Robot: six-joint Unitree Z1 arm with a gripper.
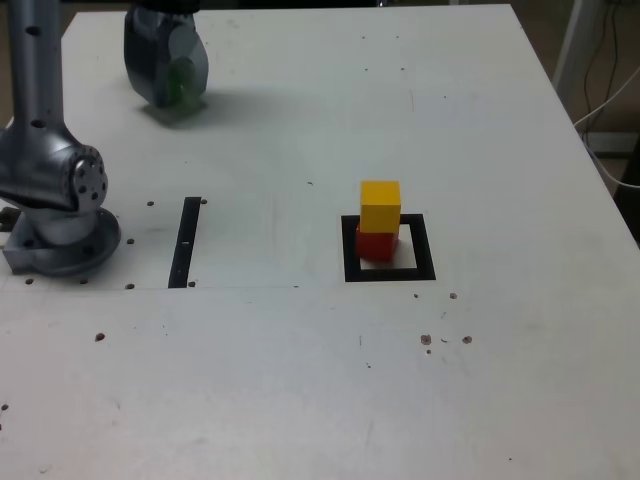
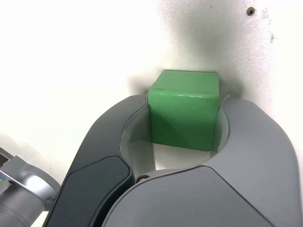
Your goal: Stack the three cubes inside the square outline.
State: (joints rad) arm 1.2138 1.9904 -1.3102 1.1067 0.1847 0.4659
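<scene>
One broad white table (image 1: 250, 380) fills most of the exterior view, its pale surface dotted with small dark marks. A gray robot arm (image 1: 38, 90) rises at the exterior view's left, its round base standing on the tabletop. At the far left part of the table in that view, the dark gripper (image 2: 184, 101) reaches down, its jaws closed on the green cube (image 2: 183, 118), one finger against each of two opposite sides in the wrist view. Whether the cube touches the table or hangs just above it cannot be told. Well apart from it, right of center in the exterior view, the square outline (image 1: 352, 250) lies flat, a thick black frame around a white middle. A straight black strip (image 1: 185, 243) lies between the arm's base and that frame, nearer the base. Inside the outline, toward its left side in the exterior view, sits the red cube (image 1: 376, 246), with the yellow cube (image 1: 380, 207) resting directly on top, hiding part of the red one from the camera. Smallest of all, a round dark hole (image 2: 250, 11) shows in the pale surface near the green cube in the wrist view.
</scene>
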